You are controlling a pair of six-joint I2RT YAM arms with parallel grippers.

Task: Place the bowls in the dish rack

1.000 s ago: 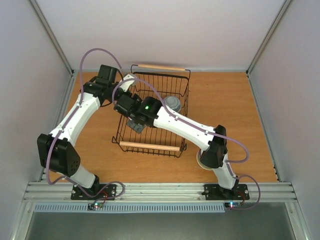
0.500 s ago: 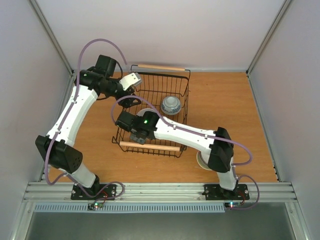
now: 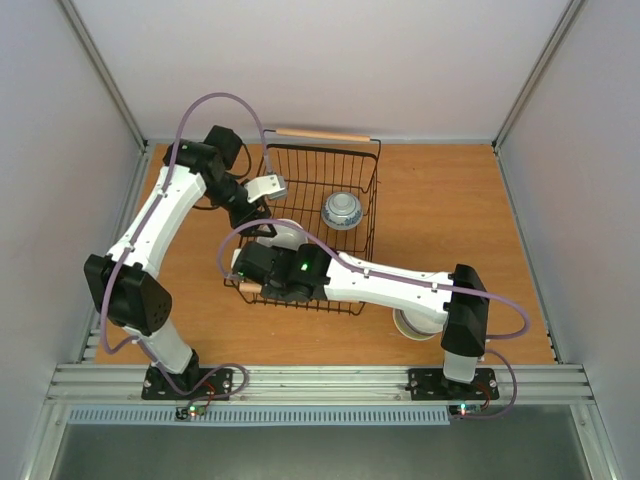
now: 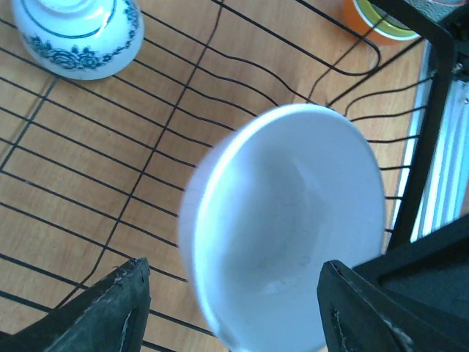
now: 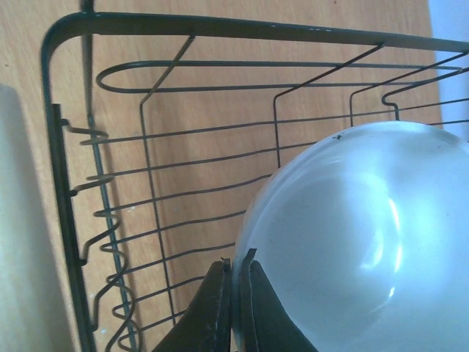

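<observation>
Bowls turn up in three spots. Inside the dish rack (image 3: 365,190), which fills the middle of the overhead view, a patterned bowl (image 3: 342,210) sits upside down toward the right side. A white bowl (image 3: 281,234) is at the rack's lower left. A stack of bowls (image 3: 410,322) sits on the table (image 3: 480,220) just outside the rack's lower right corner, half hidden under the right arm (image 3: 390,285). From the left wrist view an orange bowl (image 4: 360,10) shows at the top right, beyond the wires. The right arm lies across the rack's near wooden handle (image 3: 250,288), covering most of it and much of the basket's lower part.

The right gripper (image 5: 236,290) enters at the bottom edge of its own view, with the white bowl swelling up and to the right of it. Its fingers are pressed together on the bowl's thin rim, so it has the bowl pinched.

The left gripper (image 3: 270,190) hangs over the middle of the rack's left side, up and to the left of the white bowl. In its own view the fingers (image 4: 110,308) stand well apart at the bottom corners. The bowl's hollow shows between them, slightly blurred. I can't see either pad touching it, and nothing is in that grip.
</observation>
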